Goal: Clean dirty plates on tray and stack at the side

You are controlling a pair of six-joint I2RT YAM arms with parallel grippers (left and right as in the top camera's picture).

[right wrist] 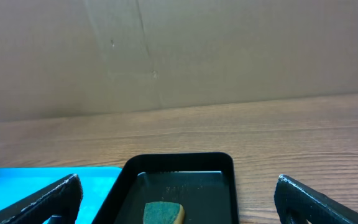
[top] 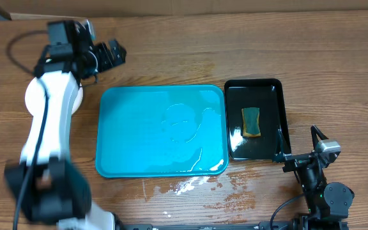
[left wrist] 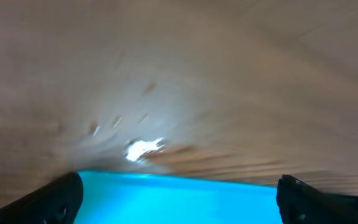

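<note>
The turquoise tray lies mid-table with only a film of water on it; no plate is on it. A white round shape left of the tray, partly under my left arm, looks like a plate; I cannot tell how many are there. My left gripper is open and empty above the table past the tray's far left corner. In the blurred left wrist view the open left gripper has the tray's edge between its fingers. My right gripper is open and empty by the black tray's near right corner.
A small glossy black tray right of the turquoise tray holds a green-and-yellow sponge; both the black tray and the sponge show between the open fingers of my right gripper. Spilled water lies on the wood before the turquoise tray.
</note>
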